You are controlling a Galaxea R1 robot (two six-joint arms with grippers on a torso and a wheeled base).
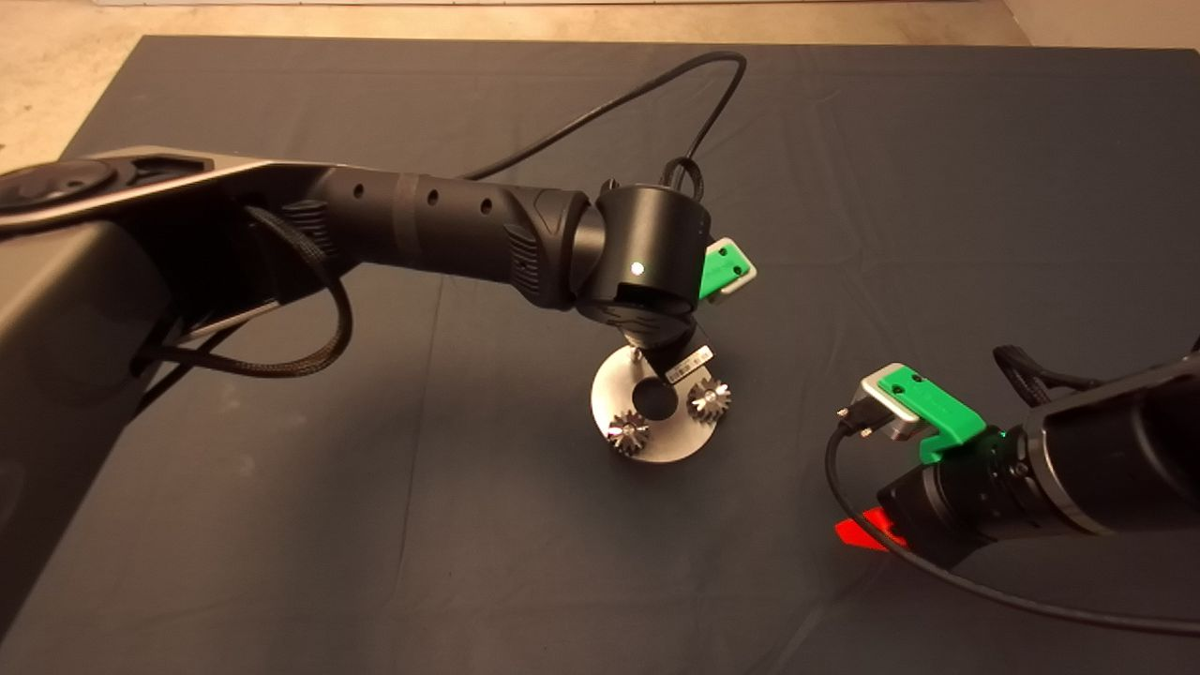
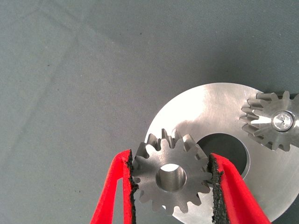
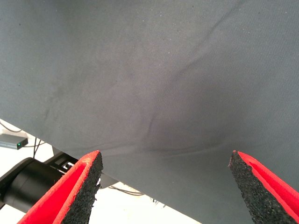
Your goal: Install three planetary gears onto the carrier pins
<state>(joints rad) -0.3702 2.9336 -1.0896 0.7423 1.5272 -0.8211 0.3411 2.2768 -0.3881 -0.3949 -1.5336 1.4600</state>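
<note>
— Three gears are in the pictures. Two of them already sit on the round silver disc (image 1: pixel 656 436). One gear (image 1: pixel 629 432) is at the lower left of the disc in the head view. Another gear (image 1: pixel 710 401) is on its right side. Each has a shiny pin tip in its middle.

— Where is the third gear (image 2: pixel 171 177)?

— You can see it at the bottom middle of the left wrist view. The left gripper (image 2: pixel 171 179) has its two red fingers (image 2: pixel 233 196) pinching it, one black pad on each side. It lies flat, over the edge of the disc and next to the big centre hole (image 2: pixel 224 151). Its own hole shows something silver inside, but I cannot tell if that is a pin.

— And the disc?

— It lies flat on the dark mat (image 1: pixel 375 525) that covers the desk, just right of the middle of the head view. The left arm (image 1: pixel 441 230) comes in from the left and hangs right over the top part of the disc, so that part is hidden.

— What about the other arm?

— The right gripper (image 3: pixel 166 179) waits at the lower right of the head view, well apart from the disc. Its fingers are spread wide with nothing between them, only mat under them. A black cable (image 1: pixel 937 562) hangs from the camera on it.
</note>
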